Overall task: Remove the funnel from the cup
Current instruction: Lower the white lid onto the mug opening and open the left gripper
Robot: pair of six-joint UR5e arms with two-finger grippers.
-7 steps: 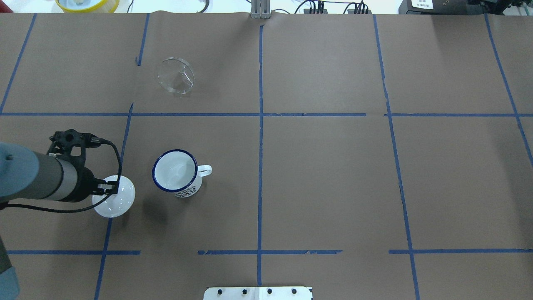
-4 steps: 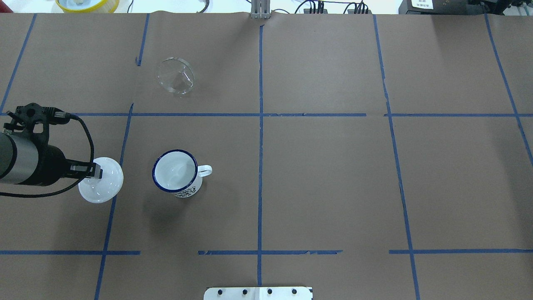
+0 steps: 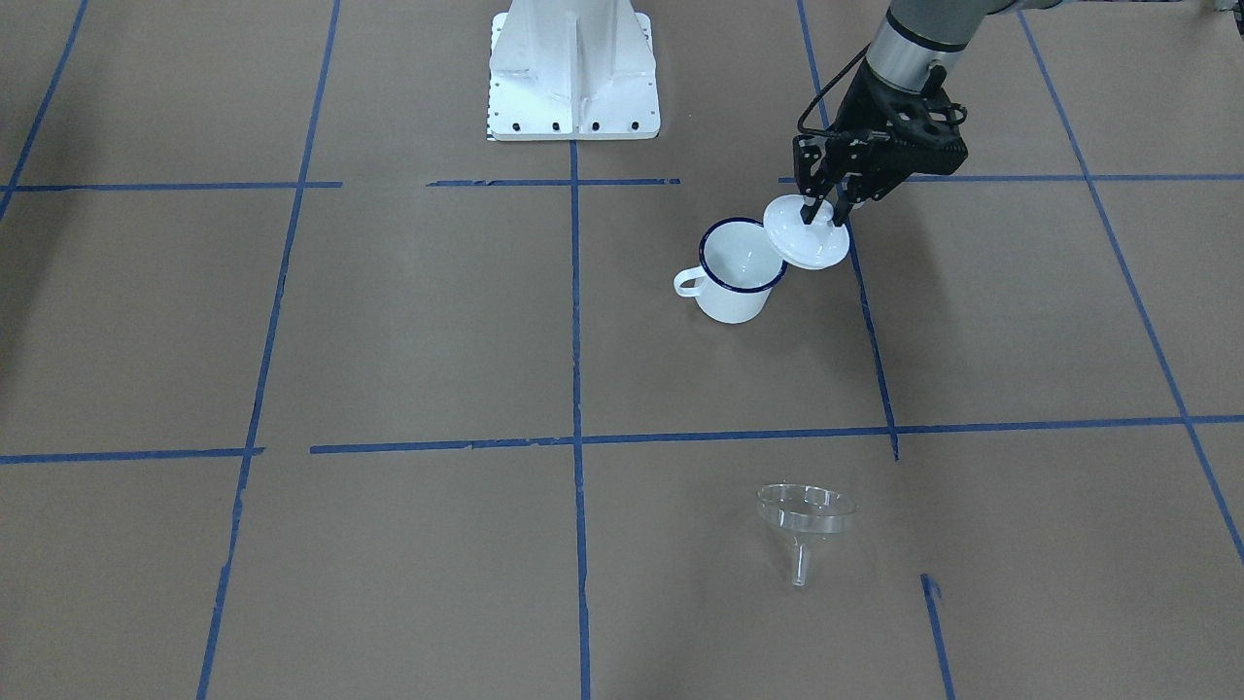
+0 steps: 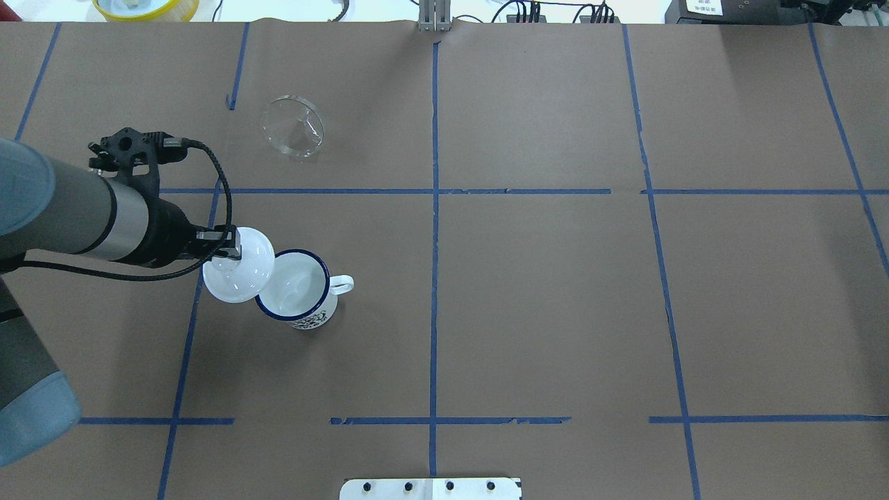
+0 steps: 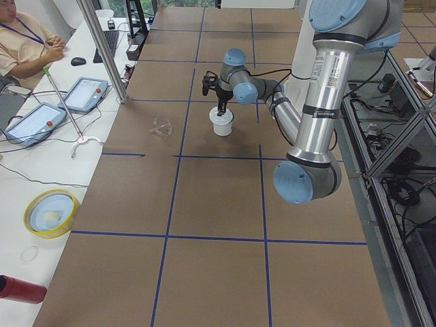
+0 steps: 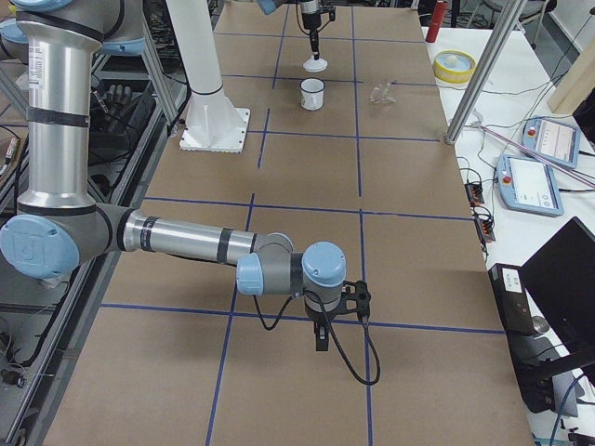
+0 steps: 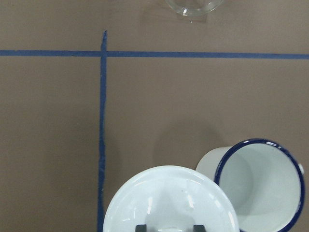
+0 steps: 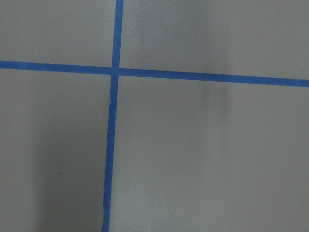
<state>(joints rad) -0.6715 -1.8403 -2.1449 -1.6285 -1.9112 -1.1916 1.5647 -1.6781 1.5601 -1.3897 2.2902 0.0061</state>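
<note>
The clear funnel (image 4: 293, 126) lies on its side on the brown table, far from the cup; it also shows in the front view (image 3: 805, 515) and at the top of the left wrist view (image 7: 193, 6). The cup (image 4: 295, 288), a white mug with a dark blue rim, stands upright and empty (image 3: 739, 272) (image 7: 260, 183). My left gripper (image 4: 233, 248) (image 3: 821, 209) is shut on the knob of a white round lid (image 4: 239, 278) (image 7: 169, 203), held beside the cup's rim. My right gripper (image 6: 321, 339) hangs low over the table far away; I cannot tell its state.
The white robot base plate (image 3: 573, 68) stands at the table's near edge. A yellow bowl (image 4: 146, 7) sits off the far left corner. A person and tablets (image 5: 85, 94) are beyond the far edge. Blue tape lines cross the brown paper.
My left gripper, still holding the white lid, swung left away from the cup and then came back right and forward, so the lid now overlaps the cup's left rim from above.
</note>
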